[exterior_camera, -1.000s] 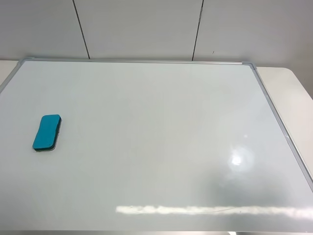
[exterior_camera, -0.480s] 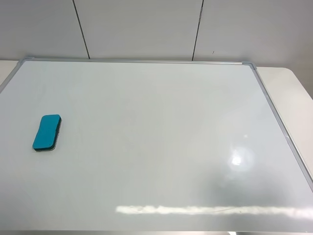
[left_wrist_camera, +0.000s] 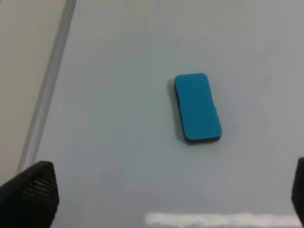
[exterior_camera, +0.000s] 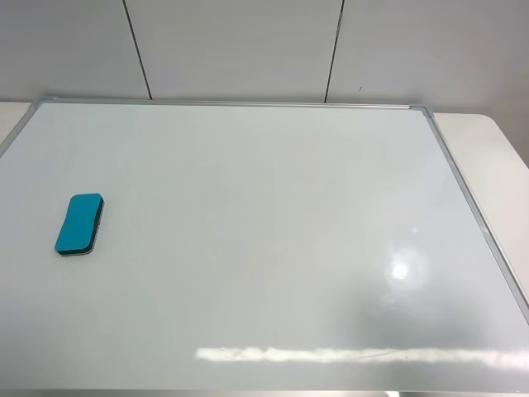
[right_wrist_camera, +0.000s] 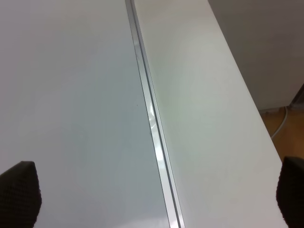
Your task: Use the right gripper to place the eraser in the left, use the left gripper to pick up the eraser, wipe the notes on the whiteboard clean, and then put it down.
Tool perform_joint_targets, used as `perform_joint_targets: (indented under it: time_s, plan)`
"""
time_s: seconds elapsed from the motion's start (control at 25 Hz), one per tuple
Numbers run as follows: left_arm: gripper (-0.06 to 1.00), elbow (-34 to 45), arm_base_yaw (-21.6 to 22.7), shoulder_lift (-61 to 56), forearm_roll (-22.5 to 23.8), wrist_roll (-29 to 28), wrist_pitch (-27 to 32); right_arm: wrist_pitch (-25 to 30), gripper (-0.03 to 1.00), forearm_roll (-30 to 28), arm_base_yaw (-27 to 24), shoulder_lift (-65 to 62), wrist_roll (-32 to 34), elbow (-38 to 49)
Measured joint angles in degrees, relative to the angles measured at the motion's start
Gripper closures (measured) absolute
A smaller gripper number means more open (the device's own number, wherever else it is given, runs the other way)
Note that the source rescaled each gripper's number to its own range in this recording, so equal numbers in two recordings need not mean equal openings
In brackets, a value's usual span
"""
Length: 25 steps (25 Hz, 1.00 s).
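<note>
The teal-blue eraser (exterior_camera: 80, 223) lies flat on the whiteboard (exterior_camera: 264, 240) near its left edge, with nothing touching it. It also shows in the left wrist view (left_wrist_camera: 197, 107). My left gripper (left_wrist_camera: 164, 197) is open, its fingertips (left_wrist_camera: 29, 192) wide apart, and stands back from the eraser. My right gripper (right_wrist_camera: 156, 192) is open and holds nothing, over the board's right frame (right_wrist_camera: 152, 118). Neither gripper shows in the exterior high view. No red notes are visible on the board.
A cream table surface (exterior_camera: 488, 157) extends right of the board's silver frame. Grey wall panels (exterior_camera: 248, 50) stand behind the board. In the right wrist view the table edge drops to a wooden floor with a cable (right_wrist_camera: 284, 124).
</note>
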Motion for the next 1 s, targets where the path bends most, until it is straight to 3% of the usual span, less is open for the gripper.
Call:
perform_joint_targets:
  time_s: [1.0]
  plan:
    - [-0.06,0.0,0.0,0.0,0.0,0.0,0.0,0.0,-0.03,0.0,0.0,0.0,0.0,0.0]
